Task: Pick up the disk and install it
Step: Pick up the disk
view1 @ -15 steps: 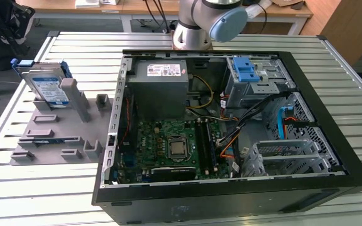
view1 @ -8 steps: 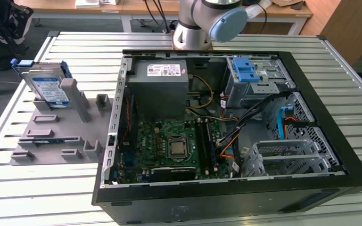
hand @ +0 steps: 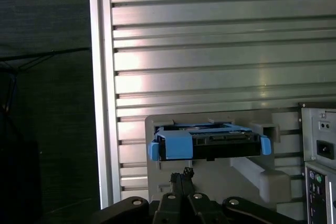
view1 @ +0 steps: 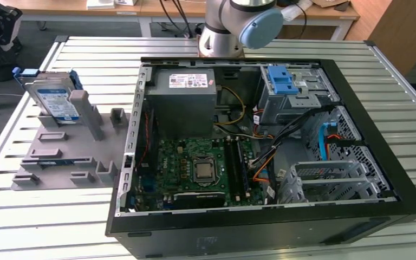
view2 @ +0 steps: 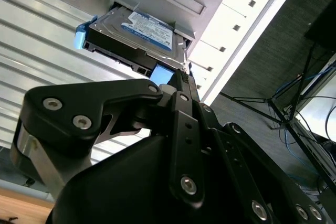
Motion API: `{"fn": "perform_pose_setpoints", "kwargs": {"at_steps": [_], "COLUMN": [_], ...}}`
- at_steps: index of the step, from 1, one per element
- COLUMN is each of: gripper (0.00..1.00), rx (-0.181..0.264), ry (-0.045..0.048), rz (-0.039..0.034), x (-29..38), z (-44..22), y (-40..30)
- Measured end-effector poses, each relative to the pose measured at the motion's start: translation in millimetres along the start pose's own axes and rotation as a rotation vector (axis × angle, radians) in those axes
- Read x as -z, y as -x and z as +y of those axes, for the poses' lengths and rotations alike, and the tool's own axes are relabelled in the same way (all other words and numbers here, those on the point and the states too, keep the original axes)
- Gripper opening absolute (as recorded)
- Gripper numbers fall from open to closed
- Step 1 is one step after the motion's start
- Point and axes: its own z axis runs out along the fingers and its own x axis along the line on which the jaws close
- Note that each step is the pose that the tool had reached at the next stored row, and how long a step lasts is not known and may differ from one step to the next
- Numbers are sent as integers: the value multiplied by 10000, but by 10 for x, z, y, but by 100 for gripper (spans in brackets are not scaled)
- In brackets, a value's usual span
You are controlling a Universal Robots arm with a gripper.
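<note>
In the exterior view, 1 disk [view1: 54, 97] stands on edge in a grey holder [view1: 63, 157] on the slatted table [view1: 41, 227], to the exterior view's left of the open computer case [view1: 266, 135].

In the second wrist view, the gripper [view2: 176, 77] hangs near the disk [view2: 142, 35], with its 2 fingers seemingly pressed together on nothing.

In the first wrist view, the gripper [hand: 184, 174] points at the blue-railed edge of the disk [hand: 210, 145], fingertips meeting, just short of it.

black screw-studded claw [view2: 177, 80], silver-blue arm [view1: 222, 32]
</note>
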Motion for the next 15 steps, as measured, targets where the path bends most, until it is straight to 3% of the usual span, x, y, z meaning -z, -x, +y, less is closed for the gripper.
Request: {"fn": "perform_pose_setpoints", "kwargs": {"at_steps": [10, 15], "gripper": [11, 11], "rx": [4, 272], "ry": [0, 6], "rz": [-1, 4], "x": [0, -3], "z": [-1, 0], "y": [-11, -9]}}
